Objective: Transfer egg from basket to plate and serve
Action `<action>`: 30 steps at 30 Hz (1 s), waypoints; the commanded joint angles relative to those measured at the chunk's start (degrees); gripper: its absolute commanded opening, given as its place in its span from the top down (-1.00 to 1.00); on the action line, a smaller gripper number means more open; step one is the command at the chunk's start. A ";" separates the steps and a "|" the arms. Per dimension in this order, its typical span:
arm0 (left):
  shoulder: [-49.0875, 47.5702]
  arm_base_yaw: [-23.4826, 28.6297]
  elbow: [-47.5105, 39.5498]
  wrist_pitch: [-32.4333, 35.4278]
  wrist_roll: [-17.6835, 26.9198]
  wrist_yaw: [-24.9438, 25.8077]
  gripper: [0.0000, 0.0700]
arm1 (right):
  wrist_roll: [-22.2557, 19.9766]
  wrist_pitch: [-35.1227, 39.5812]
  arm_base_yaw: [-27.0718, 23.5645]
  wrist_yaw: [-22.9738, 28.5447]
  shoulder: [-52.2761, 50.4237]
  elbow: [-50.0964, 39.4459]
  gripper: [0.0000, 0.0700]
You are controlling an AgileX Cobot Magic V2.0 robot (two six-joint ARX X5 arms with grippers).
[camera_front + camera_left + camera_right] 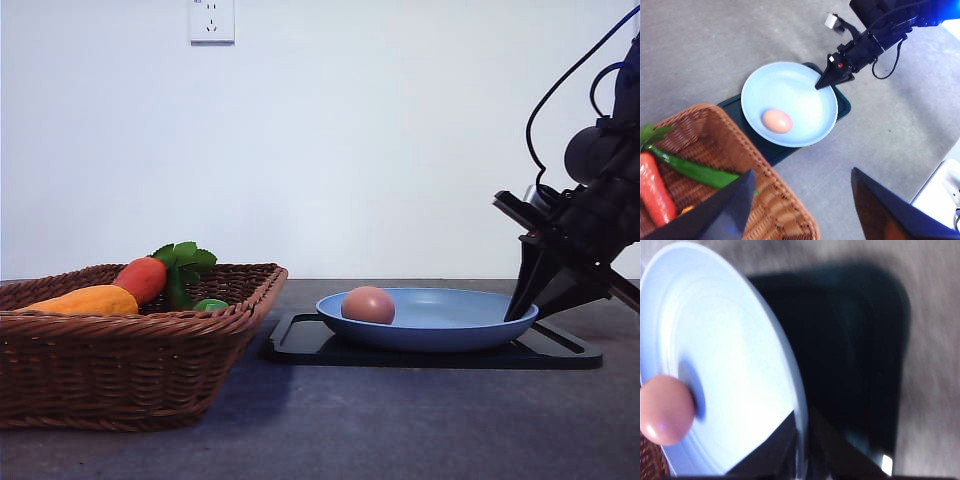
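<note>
Already the egg [367, 304] lies in the plate [450, 322], near its left side, with the basket [120, 360] just beside on the bench [400, 430]. The left end effector [800, 200] hangs above the basket's corner, spread wide and carrying nothing. At the plate's right rim, the right end effector [522, 312] straddles the lip, 1 finger on each side. Lifting unevenly would likely tilt the plate and roll the egg out; a weak pinch could drop it onto the tray [300, 340].

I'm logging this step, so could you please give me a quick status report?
Right gripper pinching the plate rim. Left gripper open, empty, above the basket. Egg on the plate, plate on the black tray. Nothing in the way.
</note>
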 commanded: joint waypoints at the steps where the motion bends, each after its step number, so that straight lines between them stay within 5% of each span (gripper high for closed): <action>1: 0.39 0.00 0.98 -0.22 1.00 -0.20 -0.12 | -0.54 -0.10 0.17 2.26 1.59 0.99 0.88; 6: 0.39 0.10 0.98 -0.70 1.18 -0.20 -0.12 | -0.59 -0.09 0.17 3.69 1.56 0.99 0.38; 15: 0.46 0.13 0.98 -0.20 1.84 -0.24 -0.10 | -2.41 -3.64 -0.79 3.50 -1.43 2.39 0.38; 19: 0.67 0.93 0.97 0.75 3.34 -0.97 0.20 | -2.94 -5.97 -1.80 3.54 -6.32 2.47 0.38; 24: 1.70 2.38 0.96 1.91 7.95 -7.84 0.97 | -3.26 -8.89 -2.16 4.05 -14.50 2.45 0.66; 27: 2.86 4.14 0.94 2.42 9.57 -9.05 1.00 | -6.06 -11.24 -0.91 5.34 -20.17 2.45 0.98; 30: 3.67 7.13 0.38 3.36 9.54 -9.05 1.00 | -7.70 -13.43 2.30 12.46 -25.85 2.29 1.00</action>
